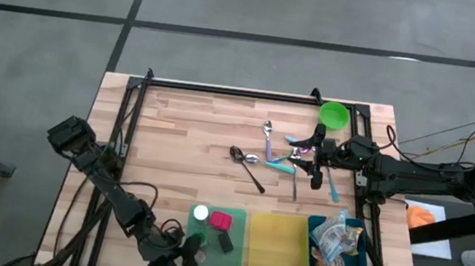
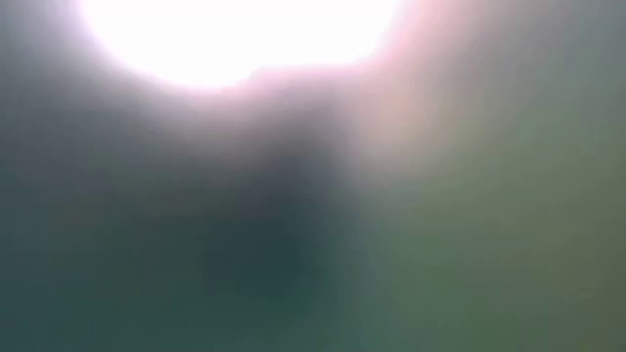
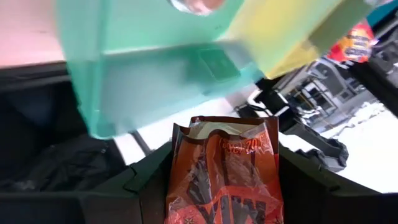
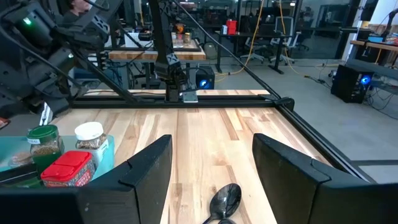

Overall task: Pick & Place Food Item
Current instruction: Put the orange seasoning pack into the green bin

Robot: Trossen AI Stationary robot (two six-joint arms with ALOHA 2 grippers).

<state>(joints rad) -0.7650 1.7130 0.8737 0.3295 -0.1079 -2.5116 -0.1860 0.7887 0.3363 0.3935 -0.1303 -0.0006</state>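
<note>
We have the left gripper (image 3: 221, 186) clamped on an orange snack packet (image 3: 224, 171) just off the bench's near edge by the teal bin (image 1: 213, 262). Next: carry and place it. Right gripper (image 1: 305, 159) hovers open over the spoons (image 1: 257, 158).

— Where is each camera sitting?

— The high view is looking straight down on the whole wooden table (image 1: 192, 136). The low view is giving only glare and blur. The left wrist camera is hanging just off the table's near edge, close under the green bin (image 3: 155, 68), past a snack packet (image 3: 224, 174). The right wrist camera is skimming low across the boards, facing the far rail and the room behind.

— What are two views sharing?

— The black spoon (image 1: 247, 166) (image 4: 224, 200) and the green bin (image 1: 215, 239) (image 4: 37, 165) are appearing in both the high and right wrist views.
</note>
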